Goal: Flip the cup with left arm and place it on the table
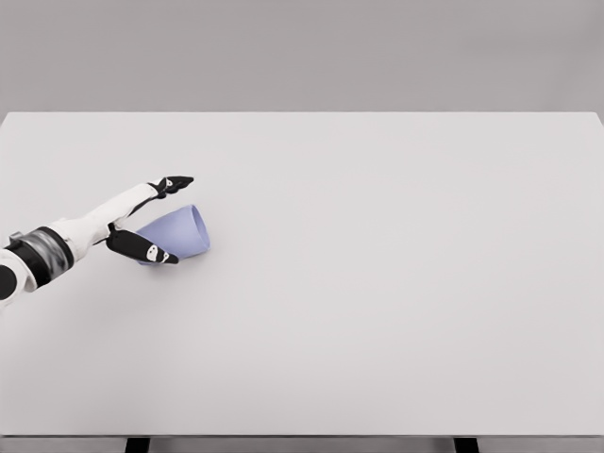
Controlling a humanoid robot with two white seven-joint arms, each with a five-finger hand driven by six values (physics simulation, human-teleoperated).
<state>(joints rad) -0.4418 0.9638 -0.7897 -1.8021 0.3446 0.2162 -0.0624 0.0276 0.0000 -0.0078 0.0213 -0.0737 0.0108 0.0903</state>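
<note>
Cup-flipping plays out for us on a broad white desk [377,311] that fills nearly the whole head view. Our left arm [80,231] comes in from the lower left edge. On the desk's left part lies the lavender cup [179,231], on its side, its open mouth turned to the right. Our left robot hand [151,219] brackets the cup's narrow end, fingers above, thumb below, spread wide; we cannot tell whether they touch it.
</note>
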